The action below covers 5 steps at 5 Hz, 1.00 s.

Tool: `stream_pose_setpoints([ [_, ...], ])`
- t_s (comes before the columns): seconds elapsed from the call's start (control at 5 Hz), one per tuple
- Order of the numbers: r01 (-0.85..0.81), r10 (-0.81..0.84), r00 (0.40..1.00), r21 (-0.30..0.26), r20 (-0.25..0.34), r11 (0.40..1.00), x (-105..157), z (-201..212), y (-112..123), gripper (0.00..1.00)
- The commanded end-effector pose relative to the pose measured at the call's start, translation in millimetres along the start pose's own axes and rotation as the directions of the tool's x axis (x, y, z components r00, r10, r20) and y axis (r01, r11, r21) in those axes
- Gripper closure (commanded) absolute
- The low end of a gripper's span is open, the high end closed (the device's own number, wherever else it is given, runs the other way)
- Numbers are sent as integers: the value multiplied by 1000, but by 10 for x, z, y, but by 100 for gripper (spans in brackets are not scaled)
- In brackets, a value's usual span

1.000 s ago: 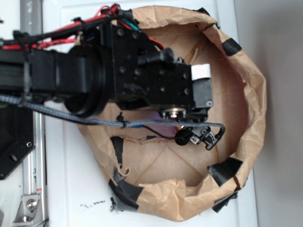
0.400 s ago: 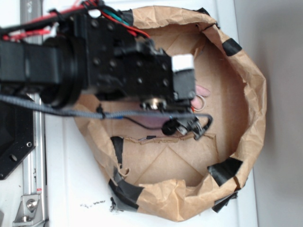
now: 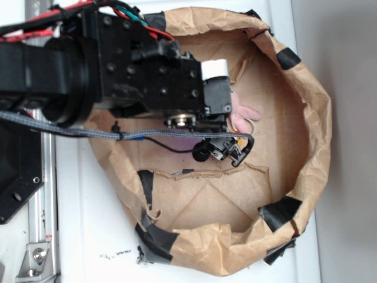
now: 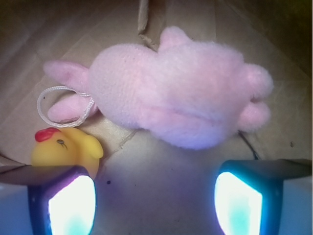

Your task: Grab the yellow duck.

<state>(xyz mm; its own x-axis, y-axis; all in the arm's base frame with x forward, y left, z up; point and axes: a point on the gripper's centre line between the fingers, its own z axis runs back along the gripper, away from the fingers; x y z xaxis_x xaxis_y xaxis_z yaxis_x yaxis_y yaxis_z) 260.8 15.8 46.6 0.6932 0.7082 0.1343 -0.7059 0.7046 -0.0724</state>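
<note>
In the wrist view the yellow duck (image 4: 66,149) lies on the brown paper floor at the lower left. Its red beak points left, and its body is partly hidden behind my left finger (image 4: 71,205). My gripper (image 4: 154,196) is open, with only bare paper between the fingers. The duck sits just outside and beyond the left finger. The pink plush bunny (image 4: 176,95) lies across the middle, past both fingertips. In the exterior view the gripper covers most of the duck. The bunny's pink ears show.
Everything lies inside a crumpled brown paper bag (image 3: 315,118) with black tape patches (image 3: 283,209). Its raised wall rings the work area. A white string loop (image 4: 61,105) on the bunny lies beside the duck. A grey braided cable (image 3: 118,132) crosses the bag below the arm.
The arm has moved left and slightly up in the exterior view, uncovering the bunny's pink ears and string loop at its right end.
</note>
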Motion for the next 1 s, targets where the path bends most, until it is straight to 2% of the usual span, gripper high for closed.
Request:
stream_pose_setpoints([
  [0.0, -39, 48, 994, -97, 93, 994, 196, 440, -44, 0],
  [0.4, -46, 51, 996, -62, 76, 997, 298, 293, -133, 0],
  [0.6, -36, 37, 998, -30, 42, 999, 240, 153, -135, 0],
  [0.8, -28, 28, 1000, 7, 3, 1000, 131, 14, -39, 0],
])
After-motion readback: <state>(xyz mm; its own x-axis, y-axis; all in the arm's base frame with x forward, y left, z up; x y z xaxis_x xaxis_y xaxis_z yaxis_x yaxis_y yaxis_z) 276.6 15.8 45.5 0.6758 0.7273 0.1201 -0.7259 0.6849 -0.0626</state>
